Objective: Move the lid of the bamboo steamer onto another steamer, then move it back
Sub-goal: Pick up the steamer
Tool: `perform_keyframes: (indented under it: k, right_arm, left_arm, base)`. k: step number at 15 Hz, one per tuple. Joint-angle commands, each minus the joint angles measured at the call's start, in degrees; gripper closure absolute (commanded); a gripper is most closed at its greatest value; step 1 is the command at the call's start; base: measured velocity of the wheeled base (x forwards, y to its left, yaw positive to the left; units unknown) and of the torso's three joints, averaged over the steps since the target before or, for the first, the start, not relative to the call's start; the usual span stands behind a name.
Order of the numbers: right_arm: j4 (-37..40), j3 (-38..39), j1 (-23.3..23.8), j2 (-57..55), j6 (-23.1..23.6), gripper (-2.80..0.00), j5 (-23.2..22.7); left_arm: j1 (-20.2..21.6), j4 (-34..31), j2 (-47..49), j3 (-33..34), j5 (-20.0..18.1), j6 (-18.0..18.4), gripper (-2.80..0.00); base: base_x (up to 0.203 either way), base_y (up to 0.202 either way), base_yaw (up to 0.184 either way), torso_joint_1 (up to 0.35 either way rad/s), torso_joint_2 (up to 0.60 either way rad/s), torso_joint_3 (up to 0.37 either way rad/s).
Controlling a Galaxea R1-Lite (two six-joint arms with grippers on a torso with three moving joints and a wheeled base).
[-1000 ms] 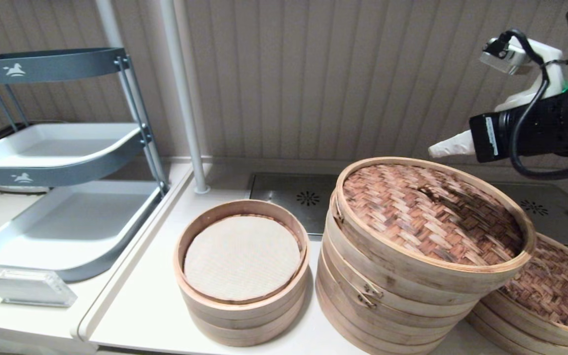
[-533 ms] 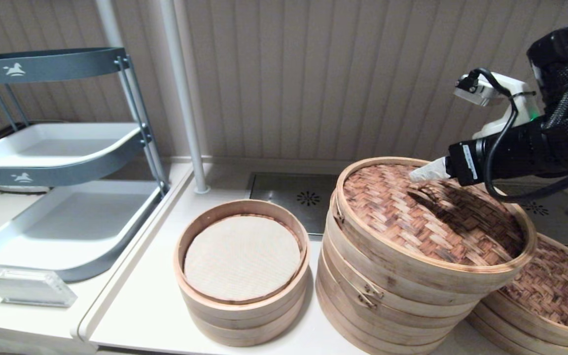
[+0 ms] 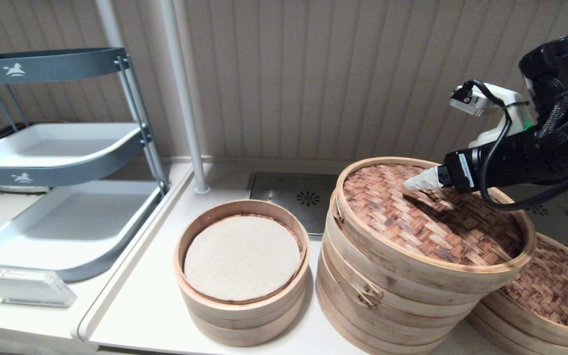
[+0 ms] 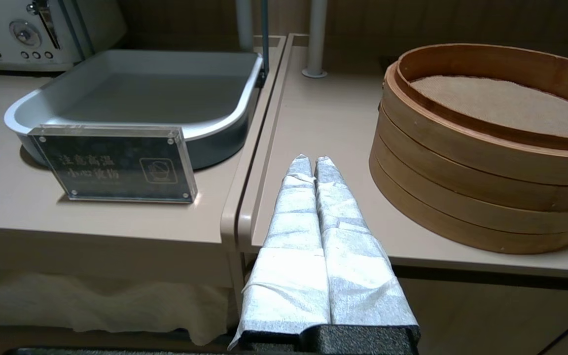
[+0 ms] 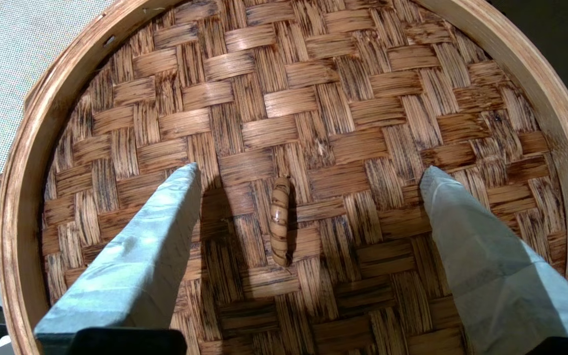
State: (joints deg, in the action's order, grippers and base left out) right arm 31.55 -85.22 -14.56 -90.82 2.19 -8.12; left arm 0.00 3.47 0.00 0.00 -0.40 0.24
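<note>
Right gripper [image 5: 308, 177]: jaws spread wide, holding nothing, one finger on either side of the centre loop [image 5: 280, 220] and just above the lid [image 3: 432, 217]. The lid, dark mottled weave, sits on top of the tall steamer [image 3: 387, 301], slightly tilted. To the robot's right, a lower steamer [image 3: 550, 301] stands partly behind the stack; to its left, a small steamer [image 3: 242, 276] with a cloth liner. Left gripper [image 4: 308, 165]: jaws pressed together, empty, parked at the front edge of the surface [image 4: 323, 123].
</note>
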Motion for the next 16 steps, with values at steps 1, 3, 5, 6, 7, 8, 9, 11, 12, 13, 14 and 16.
perform_keyframes:
  k: [1,3,5,6,7,8,9,11,12,13,14,16]
  right_arm:
    - [-0.8,0.4,-0.1,0.1,0.2,-2.80,0.3]
    - [-2.5,1.8,-0.2,0.2,0.4,-2.80,2.0]
    - [-4.9,3.3,-0.2,0.3,0.4,-2.80,3.1]
    - [-5.4,3.8,-0.2,0.4,0.5,-2.80,3.1]
    - [-5.4,4.2,-0.3,0.6,0.5,-2.80,3.1]
    - [-5.4,4.3,-0.3,0.7,0.5,-2.80,3.1]
    - [-5.4,4.3,-0.6,0.8,0.5,-0.61,3.0]
    - [-5.4,4.5,-0.6,0.8,0.5,0.00,3.0]
    - [-5.4,4.8,-0.7,1.0,0.5,0.00,3.0]
    - [-5.5,5.4,-1.0,1.1,0.5,0.00,3.0]
    - [-5.6,6.1,-1.4,1.2,0.5,0.00,3.0]
    - [-5.7,7.3,-1.6,1.6,0.6,0.00,2.9]
  left_arm:
    - [0.0,0.0,-0.1,1.4,0.1,0.0,0.00]
    - [0.1,0.0,-0.1,1.4,0.0,0.0,0.00]
    - [0.0,0.0,-0.1,1.4,0.0,0.0,0.00]
    - [0.0,0.0,-0.1,1.4,0.0,0.0,0.00]
    - [0.0,0.0,-0.1,1.4,0.0,0.0,0.00]
    - [0.1,0.0,-0.1,1.4,0.0,0.0,0.00]
    - [0.0,0.0,-0.1,1.4,0.0,0.0,0.00]
    - [0.1,0.0,-0.1,1.4,0.0,0.0,0.00]
    - [0.0,0.0,-0.1,1.4,0.0,0.0,0.00]
    - [0.0,0.0,-0.1,1.4,0.1,0.0,0.00]
    - [0.0,0.0,-0.1,1.4,0.1,0.0,0.00]
    - [0.1,0.0,-0.1,1.4,0.0,0.0,0.00]
  base:
    - [0.000,0.000,0.000,0.000,0.00,0.000]
    - [0.000,0.000,0.000,0.000,0.00,0.000]
    - [0.000,0.000,0.000,0.000,0.00,0.000]
    - [0.000,0.000,0.000,0.000,0.00,0.000]
    - [0.000,0.000,0.000,0.000,0.00,0.000]
    - [0.000,0.000,0.000,0.000,0.00,0.000]
    - [0.000,0.000,0.000,0.000,0.00,0.000]
    - [0.000,0.000,0.000,0.000,0.00,0.000]
    - [0.000,0.000,0.000,0.000,0.00,0.000]
    - [0.000,0.000,0.000,0.000,0.00,0.000]
    - [0.000,0.000,0.000,0.000,0.00,0.000]
    - [0.000,0.000,0.000,0.000,0.00,0.000]
